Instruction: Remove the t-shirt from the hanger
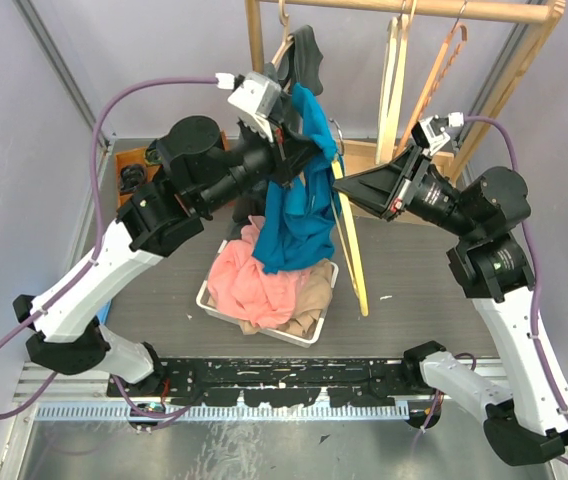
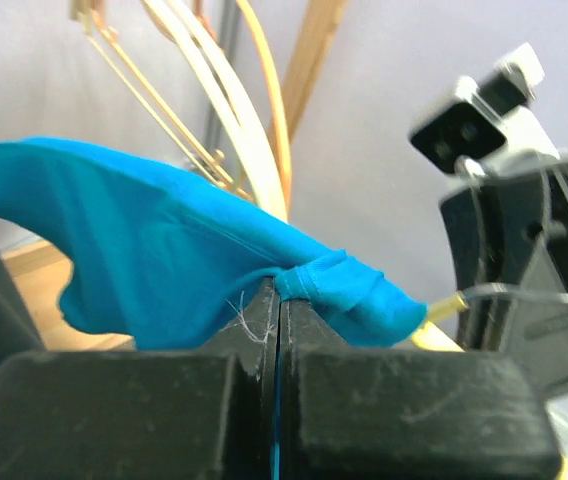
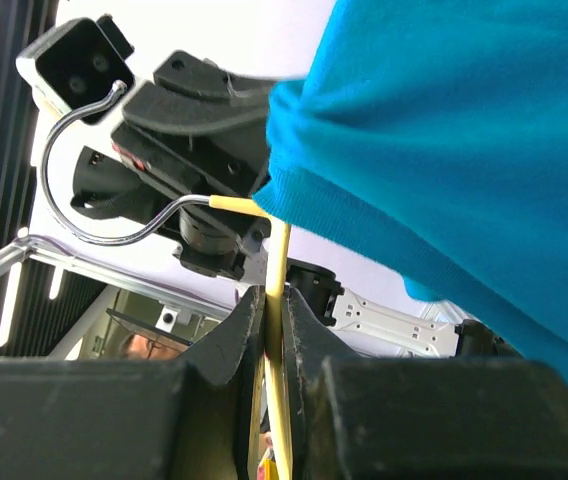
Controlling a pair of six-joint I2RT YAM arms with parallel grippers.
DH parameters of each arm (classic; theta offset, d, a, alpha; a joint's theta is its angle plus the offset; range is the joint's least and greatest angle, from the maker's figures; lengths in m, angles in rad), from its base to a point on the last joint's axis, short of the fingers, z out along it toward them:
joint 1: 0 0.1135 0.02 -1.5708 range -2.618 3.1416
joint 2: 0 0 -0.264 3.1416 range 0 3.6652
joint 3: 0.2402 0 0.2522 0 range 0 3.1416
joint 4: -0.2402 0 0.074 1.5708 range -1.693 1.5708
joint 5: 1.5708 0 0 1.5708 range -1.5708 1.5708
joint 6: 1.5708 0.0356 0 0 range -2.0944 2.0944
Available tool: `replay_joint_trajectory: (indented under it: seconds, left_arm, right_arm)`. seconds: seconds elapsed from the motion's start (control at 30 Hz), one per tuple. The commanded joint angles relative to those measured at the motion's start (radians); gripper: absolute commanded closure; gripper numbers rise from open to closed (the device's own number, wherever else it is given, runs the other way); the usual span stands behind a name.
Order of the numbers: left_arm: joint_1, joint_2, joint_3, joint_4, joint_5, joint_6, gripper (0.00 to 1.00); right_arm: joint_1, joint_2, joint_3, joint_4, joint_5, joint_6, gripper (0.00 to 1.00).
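My left gripper (image 2: 279,300) has its jaws closed on a fold of the blue t-shirt (image 1: 299,215). The shirt hangs mid-scene over the white bin (image 1: 205,297) on the counter (image 1: 414,270), its length running far to near. My right gripper (image 3: 276,300) jaws clamp the yellow hanger (image 1: 354,260), whose arm slants toward the near right.

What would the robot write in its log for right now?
left gripper: shut on blue t-shirt | right gripper: shut on yellow hanger | t-shirt: not off hanger yet
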State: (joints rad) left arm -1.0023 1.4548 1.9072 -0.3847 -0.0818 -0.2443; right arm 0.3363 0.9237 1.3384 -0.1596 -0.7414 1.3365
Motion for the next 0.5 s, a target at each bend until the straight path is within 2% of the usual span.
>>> replay_joint_trajectory:
  seconds: [0.0,0.1,0.23,0.47]
  left_arm:
    - [0.008,0.036,0.142,-0.057,-0.22,-0.011,1.0]
    - [0.01,0.101,0.265,-0.117,-0.329,-0.01,1.0]
    - [0.014,0.159,0.36,-0.137,-0.385,0.009,1.0]
    - [0.015,0.159,0.385,-0.127,-0.436,0.04,1.0]
  right_arm:
    - [-0.003,-0.042,0.003,0.059,0.002,-0.024,0.99]
    - [-0.003,-0.06,0.0,0.04,0.002,-0.03,0.99]
    - [-0.005,-0.087,-0.002,0.001,-0.036,-0.056,0.99]
    - [-0.003,-0.158,0.014,-0.142,-0.085,-0.134,0.99]
